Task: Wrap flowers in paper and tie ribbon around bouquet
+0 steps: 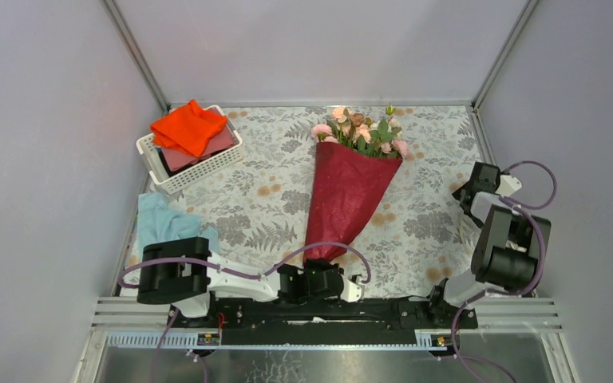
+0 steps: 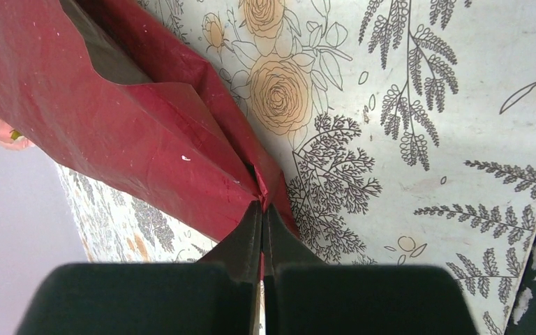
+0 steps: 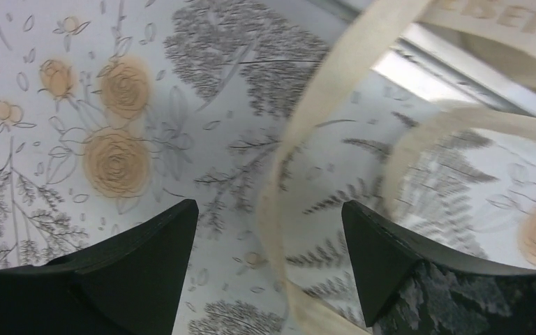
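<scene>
The bouquet lies on the floral tablecloth with its point toward me: pink and peach flowers (image 1: 361,128) rise from a dark red paper (image 1: 343,195) cone. My left gripper (image 1: 322,266) is at the cone's near tip. In the left wrist view it (image 2: 262,204) is shut on a pinched fold of the paper (image 2: 112,125). My right gripper (image 1: 464,194) is low at the table's right edge. In its wrist view it (image 3: 269,209) stands open, and a cream ribbon (image 3: 279,181) strand runs between the fingers, touching neither. More ribbon curls at the upper right (image 3: 419,125).
A white basket (image 1: 207,167) holding an orange cloth (image 1: 187,128) stands at the back left. A light blue cloth (image 1: 164,219) lies near the left arm. Grey walls close in the table on three sides, with a metal rail (image 1: 327,311) along the near edge.
</scene>
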